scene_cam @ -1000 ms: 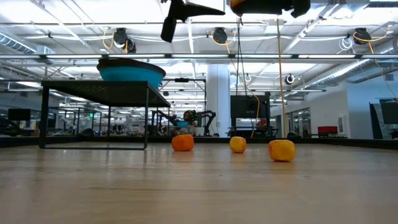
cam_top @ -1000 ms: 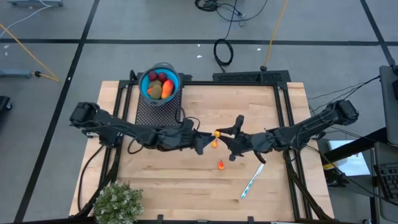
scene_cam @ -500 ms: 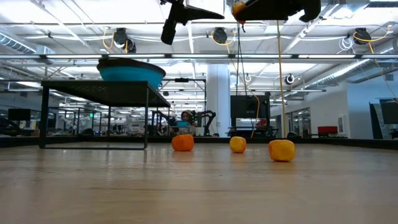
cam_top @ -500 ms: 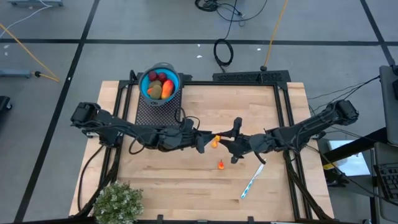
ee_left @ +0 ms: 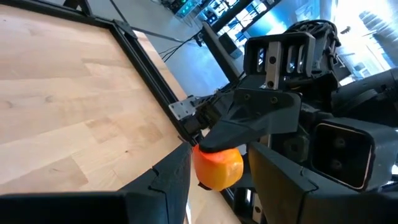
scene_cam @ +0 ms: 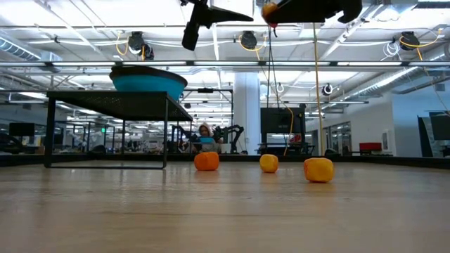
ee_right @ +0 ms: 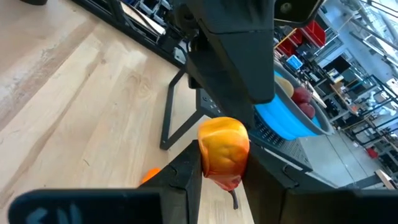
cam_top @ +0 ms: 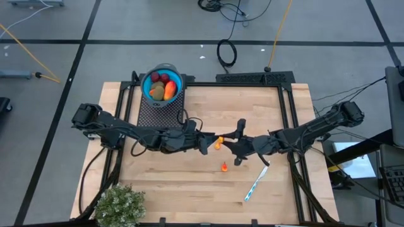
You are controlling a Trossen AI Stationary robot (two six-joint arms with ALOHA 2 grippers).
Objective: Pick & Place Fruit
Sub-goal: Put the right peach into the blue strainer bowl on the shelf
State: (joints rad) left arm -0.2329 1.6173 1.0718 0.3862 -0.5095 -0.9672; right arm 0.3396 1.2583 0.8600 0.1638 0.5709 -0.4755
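A small orange fruit piece [cam_top: 218, 142] hangs above the middle of the wooden table [cam_top: 278, 113], pinched by the right gripper alone: the left gripper [cam_top: 212, 144] faces it from 9 o'clock and the right gripper [cam_top: 228, 141] from 3 o'clock, only the right jaws closed on the piece. The right wrist view shows it squeezed between dark fingers [ee_left: 171, 177]. It looks like a handover; done well, 1 gripper would let go only once the other's hold is sure, then back straight away. A second orange bit [cam_top: 223, 167] lies on the boards toward 6 o'clock, with a pen [cam_top: 255, 184] beyond it. The blue bowl [cam_top: 147, 85], already holding several fruits, stands raised at 11 o'clock, with open air between. A plant [cam_top: 118, 205] fills the 7 o'clock corner.
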